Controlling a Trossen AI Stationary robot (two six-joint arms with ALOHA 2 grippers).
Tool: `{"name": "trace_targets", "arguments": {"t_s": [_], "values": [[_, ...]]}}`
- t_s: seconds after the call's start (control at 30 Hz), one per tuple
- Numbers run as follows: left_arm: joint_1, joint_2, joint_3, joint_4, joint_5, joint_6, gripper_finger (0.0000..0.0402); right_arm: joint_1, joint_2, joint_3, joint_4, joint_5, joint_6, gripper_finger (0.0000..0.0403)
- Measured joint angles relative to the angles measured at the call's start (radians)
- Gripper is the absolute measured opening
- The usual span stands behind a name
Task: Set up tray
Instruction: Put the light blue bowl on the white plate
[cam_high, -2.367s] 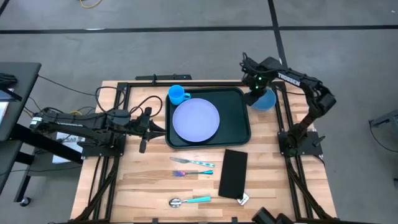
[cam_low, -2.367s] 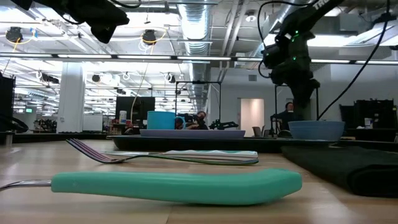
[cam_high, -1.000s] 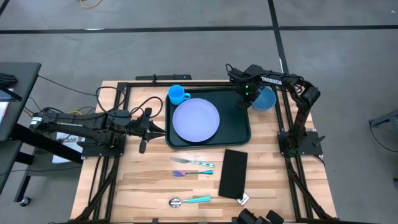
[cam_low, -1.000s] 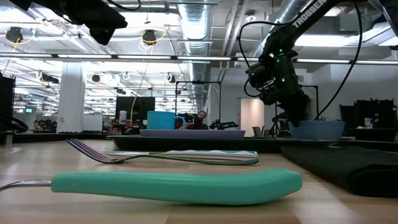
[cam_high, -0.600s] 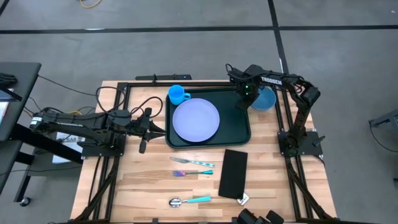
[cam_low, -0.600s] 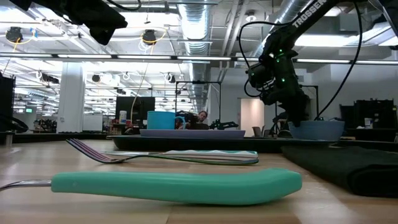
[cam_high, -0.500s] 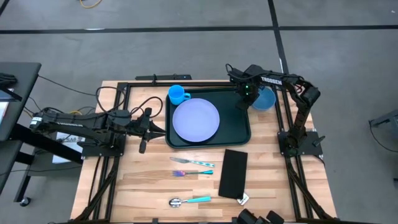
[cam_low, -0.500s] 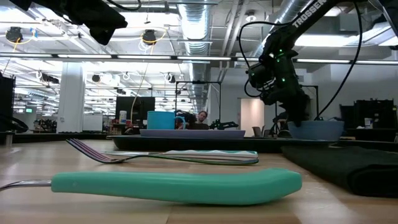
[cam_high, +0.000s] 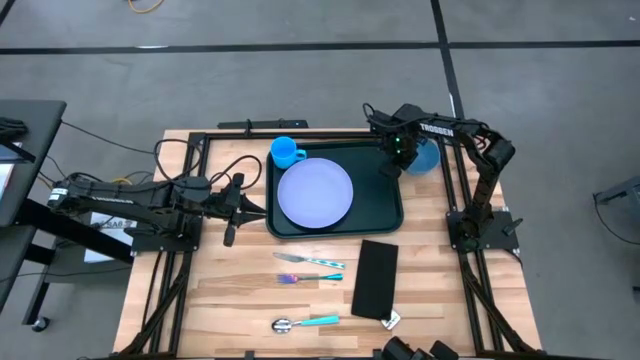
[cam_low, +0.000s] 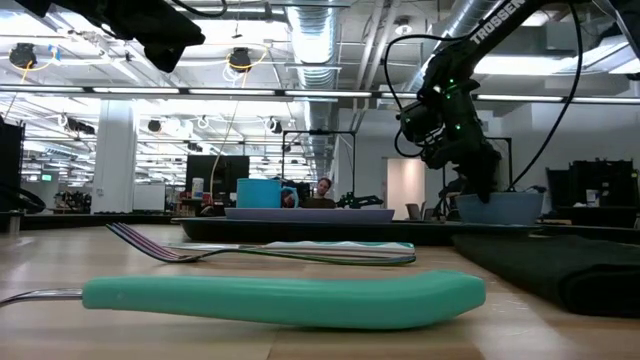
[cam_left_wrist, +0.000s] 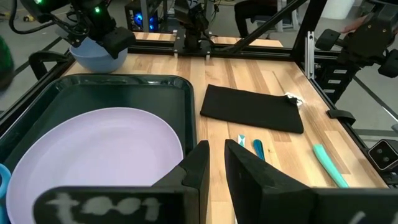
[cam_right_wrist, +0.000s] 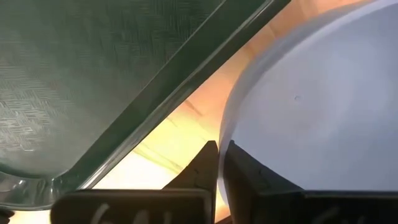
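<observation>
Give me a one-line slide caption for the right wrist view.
Right gripper shut on the rim of the blue bowl, beside the green tray's raised edge.

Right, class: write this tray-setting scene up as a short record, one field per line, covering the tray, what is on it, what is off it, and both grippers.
tray: dark green tray at the table's far middle
on tray: lilac plate; blue cup in the far left corner
beside tray: blue bowl just off its far right corner
loose on table: black napkin, fork, spoon
right gripper: shut on the blue bowl's rim
left gripper: waiting left of the tray, nearly shut, holding nothing
</observation>
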Motion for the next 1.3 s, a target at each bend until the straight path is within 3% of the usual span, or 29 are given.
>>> {"name": "trace_targets", "arguments": {"t_s": [0.23, 0.6, 0.97, 1.3], "values": [[0.0, 0.0, 0.0, 0.0, 0.0, -0.005, 0.0036, 0.0, 0.0, 0.0, -0.01, 0.0, -0.002, 0.0009], [0.0, 0.0, 0.0, 0.0, 0.0, -0.005, 0.0036, 0.001, 0.0, 0.035, -0.167, 0.0, -0.002, 0.0003], [0.0, 0.0, 0.0, 0.0, 0.0, -0.005, 0.0036, 0.079, 0.0, 0.237, -0.289, 0.008, -0.002, 0.0003], [0.0, 0.0, 0.0, 0.0, 0.0, -0.005, 0.0036, 0.236, -0.001, 0.399, -0.314, 0.031, 0.016, 0.0001]]}}
